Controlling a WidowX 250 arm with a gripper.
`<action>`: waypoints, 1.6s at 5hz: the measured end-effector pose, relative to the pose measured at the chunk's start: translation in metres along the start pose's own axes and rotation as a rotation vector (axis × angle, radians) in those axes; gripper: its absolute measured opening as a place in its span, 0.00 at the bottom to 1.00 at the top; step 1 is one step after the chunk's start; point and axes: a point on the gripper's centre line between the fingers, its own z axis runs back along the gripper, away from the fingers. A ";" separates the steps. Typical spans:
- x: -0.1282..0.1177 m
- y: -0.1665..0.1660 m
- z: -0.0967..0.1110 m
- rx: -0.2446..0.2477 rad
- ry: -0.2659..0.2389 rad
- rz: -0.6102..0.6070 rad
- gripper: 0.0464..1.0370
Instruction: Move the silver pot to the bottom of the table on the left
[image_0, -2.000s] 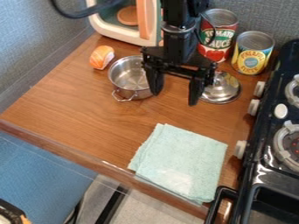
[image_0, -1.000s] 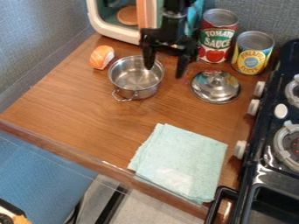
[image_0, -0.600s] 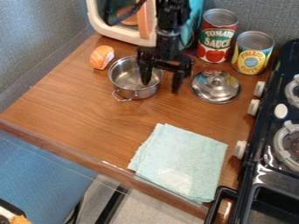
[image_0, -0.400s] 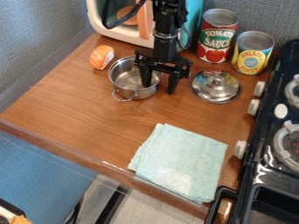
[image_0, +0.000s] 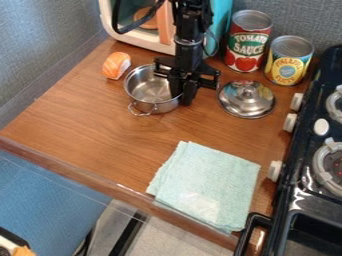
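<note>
Nearest lies a folded, soft pale-green cloth (image_0: 207, 185) on the wood-grained table (image_0: 87, 125). Beyond its far edge the round, shiny metal pot (image_0: 147, 91) stands upright, as long as wide, its wire handle (image_0: 139, 115) pointing near and slightly left, and the black gripper (image_0: 182, 98) is closed on its right wall, just beside a domed lid (image_0: 246, 100); farther back sit smooth orange-and-white sushi (image_0: 117, 65) and two cylindrical cans (image_0: 248, 42).

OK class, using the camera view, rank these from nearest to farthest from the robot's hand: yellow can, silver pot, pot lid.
1. Silver pot: right at the hand.
2. Pot lid: between pot and stove.
3. Yellow can: beyond the lid, beside the stove.
</note>
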 end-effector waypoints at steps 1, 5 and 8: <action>0.006 -0.003 0.028 -0.028 -0.067 0.003 0.04; -0.089 0.081 0.074 -0.010 -0.066 0.187 0.03; -0.107 0.131 0.029 0.014 0.010 0.340 0.03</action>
